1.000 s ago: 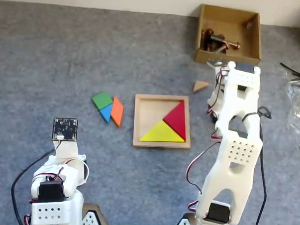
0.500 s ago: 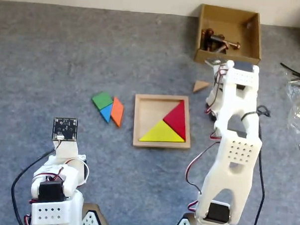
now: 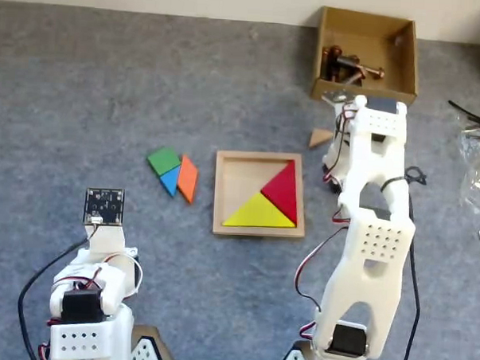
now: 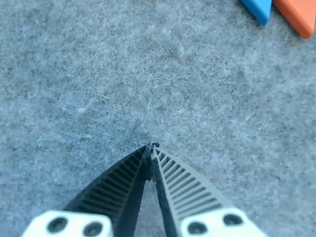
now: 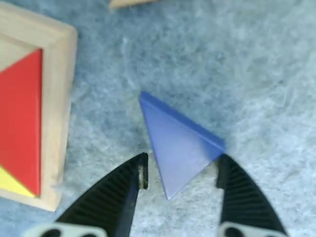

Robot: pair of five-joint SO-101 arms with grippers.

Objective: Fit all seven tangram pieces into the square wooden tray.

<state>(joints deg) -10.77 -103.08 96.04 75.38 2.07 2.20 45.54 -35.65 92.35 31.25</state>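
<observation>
Right tool (image 5: 181,167) hangs low over the grey felt tabletop (image 3: 109,86). It is spread wide and holds nothing, and its two black fingers (image 5: 118,192) stand either side of a flat blue triangular piece (image 5: 180,145). One finger is close against a corner of the piece; I cannot tell whether it touches.

That piece lies just right of the square wooden tray (image 3: 219,192), with a narrow strip of bare felt between it and the tray's right rim. Inside the tray, a large red triangle (image 3: 283,190) fills the right side and a large yellow triangle (image 3: 258,213) the near side, their edges meeting. The left and far part of the tray floor is bare wood.

A plain wooden triangle (image 3: 320,137) lies beyond the tray's far right corner, beside the right arm (image 3: 369,233). An open cardboard box (image 3: 407,64) of metal parts stands farther off.

Left of the tray, a green square piece (image 3: 163,161), a small blue triangle (image 3: 171,179) and an orange parallelogram (image 3: 187,178) lie clustered together, with open felt around them.

Left tool (image 4: 152,148) is closed on nothing, tips together, over bare felt near and left of that cluster.
</observation>
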